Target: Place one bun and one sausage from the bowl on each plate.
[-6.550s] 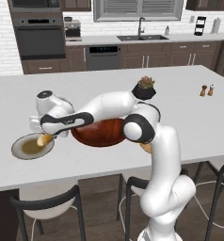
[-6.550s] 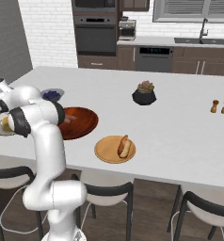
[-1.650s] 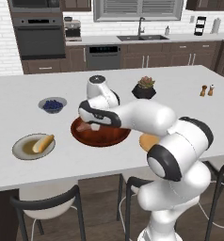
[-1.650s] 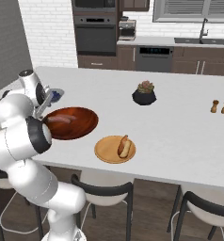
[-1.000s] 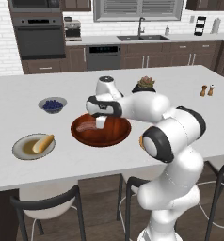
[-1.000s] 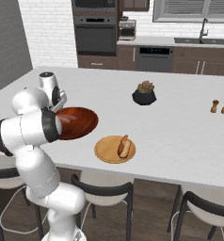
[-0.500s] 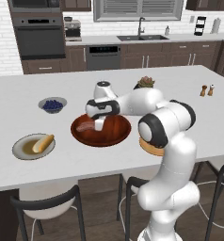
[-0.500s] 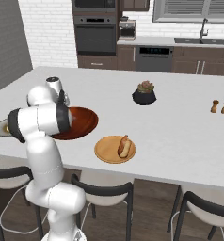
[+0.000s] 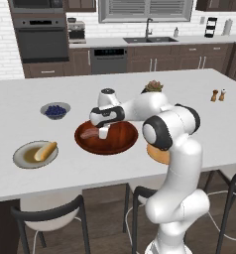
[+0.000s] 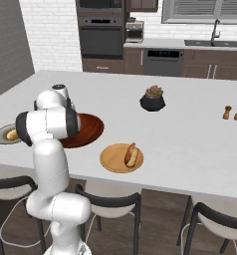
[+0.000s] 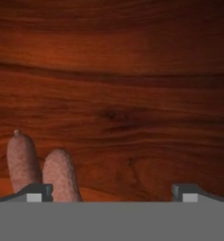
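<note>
Our gripper (image 9: 103, 133) is low over the bowl (image 9: 121, 142).
We see our fingers wide apart, holding nothing, with 2 sausages (image 11: 61, 173) by 1 finger.

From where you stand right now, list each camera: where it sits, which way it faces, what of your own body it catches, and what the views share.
Left base view: behind the arm on its left, facing forward and down over the island; arm rises lower right, open gripper above the wooden bowl.
Right base view: behind on its right, same island; arm rises lower left, partly hiding the bowl.
Hand view: on the hand, facing down into the bowl at two sausages; fingers at the bottom.
Shared: both base views show the bowl, grey-rimmed plate and orange plate.
</note>
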